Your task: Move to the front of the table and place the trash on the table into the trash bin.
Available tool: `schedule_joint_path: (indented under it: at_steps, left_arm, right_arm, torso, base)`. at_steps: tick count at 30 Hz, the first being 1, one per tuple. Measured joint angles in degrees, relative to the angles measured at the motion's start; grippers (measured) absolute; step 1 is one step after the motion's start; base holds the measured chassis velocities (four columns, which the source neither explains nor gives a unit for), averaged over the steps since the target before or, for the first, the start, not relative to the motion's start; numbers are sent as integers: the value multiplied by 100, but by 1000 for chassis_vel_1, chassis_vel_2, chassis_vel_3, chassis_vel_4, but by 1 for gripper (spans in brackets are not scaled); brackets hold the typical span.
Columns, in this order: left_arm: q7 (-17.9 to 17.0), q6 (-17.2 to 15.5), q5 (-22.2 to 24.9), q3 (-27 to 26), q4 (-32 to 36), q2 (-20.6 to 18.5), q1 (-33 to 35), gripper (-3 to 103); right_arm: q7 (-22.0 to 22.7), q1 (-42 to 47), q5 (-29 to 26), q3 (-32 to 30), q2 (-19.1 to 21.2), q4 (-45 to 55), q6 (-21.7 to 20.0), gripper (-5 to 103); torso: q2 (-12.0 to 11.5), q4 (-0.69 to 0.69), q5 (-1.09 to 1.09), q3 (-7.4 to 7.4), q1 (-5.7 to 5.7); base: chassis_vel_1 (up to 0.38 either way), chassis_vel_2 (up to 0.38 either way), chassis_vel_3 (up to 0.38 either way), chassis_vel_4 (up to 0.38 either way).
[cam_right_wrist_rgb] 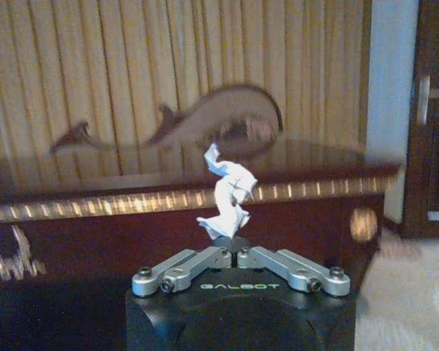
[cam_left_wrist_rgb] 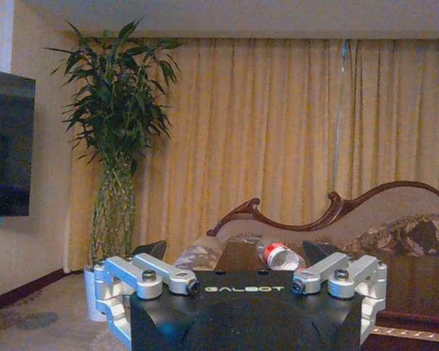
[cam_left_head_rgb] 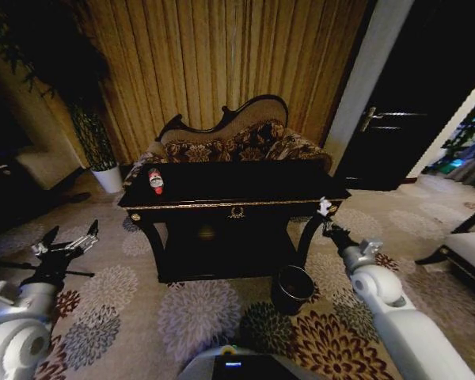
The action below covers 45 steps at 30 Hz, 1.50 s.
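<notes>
1. The glossy black ornate wooden table with gold edge trim (cam_left_head_rgb: 245, 207) stands square in front of the robot, a patterned sofa with a curved dark frame (cam_left_head_rgb: 233, 142) right behind it and tall golden curtains (cam_left_head_rgb: 222, 55) beyond. The robot already faces the table's front, so the approach looks done.
2. The small round dark maroon trash bin (cam_left_head_rgb: 291, 288) sits on the flowered carpet (cam_left_head_rgb: 198, 313) just in front of the table's right front leg, below and slightly to the left of the right gripper. I can see nothing inside its dark interior.
3. The left gripper (cam_left_head_rgb: 67, 244) is held up level off the robot's left side, well apart from the table; in the left wrist view (cam_left_wrist_rgb: 234, 257) its fingers are spread wide and hold nothing.
4. The right gripper (cam_left_head_rgb: 327, 226) is raised beside the table's right front corner, its fingers closed on a white crumpled paper scrap (cam_right_wrist_rgb: 227, 196), which stands up from the tips in the right wrist view (cam_right_wrist_rgb: 236, 247).
5. The small clear plastic bottle with red label and cap (cam_left_head_rgb: 155, 180) lies on the left end of the tabletop, untouched.
6. As I judge it, one scrap is lifted but not yet over the bin; dropping it and clearing the bottle remain.
</notes>
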<state>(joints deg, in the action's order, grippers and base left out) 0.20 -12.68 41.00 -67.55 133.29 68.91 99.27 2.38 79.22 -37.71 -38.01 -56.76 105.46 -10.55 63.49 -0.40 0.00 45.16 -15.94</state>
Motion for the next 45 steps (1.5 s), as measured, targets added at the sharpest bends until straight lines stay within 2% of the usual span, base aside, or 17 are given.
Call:
schedule_joint_path:
  at_steps: [9,11,25,34,35,38,39,41,43,45]
  left_arm:
    - [4,61,1,-1,8,30,14,100]
    - [6,66,1,-2,30,56,31,100]
    - [6,115,1,-37,55,86,84,100]
    - [7,176,1,-50,60,107,122,100]
    - [8,180,1,-58,59,107,123,100]
    - [10,184,1,-60,59,107,124,100]
    - [10,184,1,-60,59,107,124,100]
    - [11,186,1,-56,59,107,120,100]
    - [11,187,2,-53,60,107,119,100]
    - [13,190,3,-52,59,103,118,100]
  right_arm:
    - [-155,-106,269,294,-234,-848,53,0]
    - [-167,-343,524,555,-393,-1528,223,0]
    - [-157,-1055,1239,1102,-963,-3572,750,0]
    - [-119,-1290,1392,1196,-1157,-4069,952,0]
    - [-110,-1290,1411,1210,-1163,-4069,952,-3]
    - [17,-1294,1485,1261,-1154,-4062,952,13]
    - [17,-1294,1485,1261,-1154,-4062,952,13]
    - [45,-1290,1507,1276,-1136,-4029,952,24]
    - [48,-1287,1511,1279,-1133,-4015,952,24]
    - [57,-1285,1515,1280,-1133,-3988,953,35]
  torso:
    - [-1,-2,0,1,-2]
    - [-1,2,-3,0,-1]
    - [-1,-1,0,0,-1]
    - [-1,0,0,0,-1]
    - [-2,0,0,0,-1]
    - [-1,-1,0,0,-1]
    - [-1,-1,0,0,-1]
    - [-1,-1,-1,0,-1]
    - [-1,-1,-1,0,-1]
    - [-1,-1,0,0,-1]
  base:
    - [0,0,0,0]
    - [0,0,0,0]
    - [0,0,0,0]
    - [0,0,0,0]
    - [0,0,0,0]
    - [0,0,0,0]
    - [0,0,0,0]
    - [0,0,0,0]
    - [0,0,0,0]
    - [0,0,0,0]
